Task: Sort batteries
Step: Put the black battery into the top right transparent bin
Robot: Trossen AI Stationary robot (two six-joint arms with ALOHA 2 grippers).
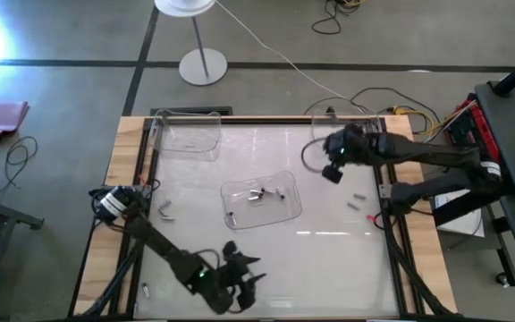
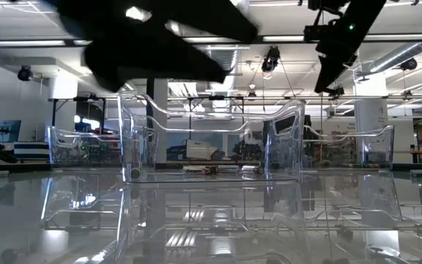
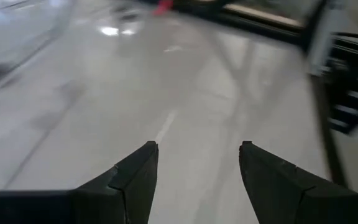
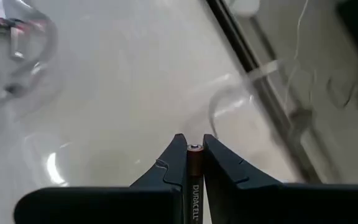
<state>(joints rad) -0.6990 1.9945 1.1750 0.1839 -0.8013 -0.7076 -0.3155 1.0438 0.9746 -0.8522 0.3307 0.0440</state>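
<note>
While gripping, right gripper [image 4: 194,152] pinches a cylindrical battery [image 4: 195,171].

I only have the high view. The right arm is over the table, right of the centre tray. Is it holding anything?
Observer: Yes. The right wrist view shows the right jaws shut on a battery, its end poking out at the tips.
Operator: What kind?
Observer: It's printed DURACELL. I can't tell the size.
Operator: And the left arm, near the front edge?
Observer: The left jaws are open with nothing between them, only bare table ahead.
</note>
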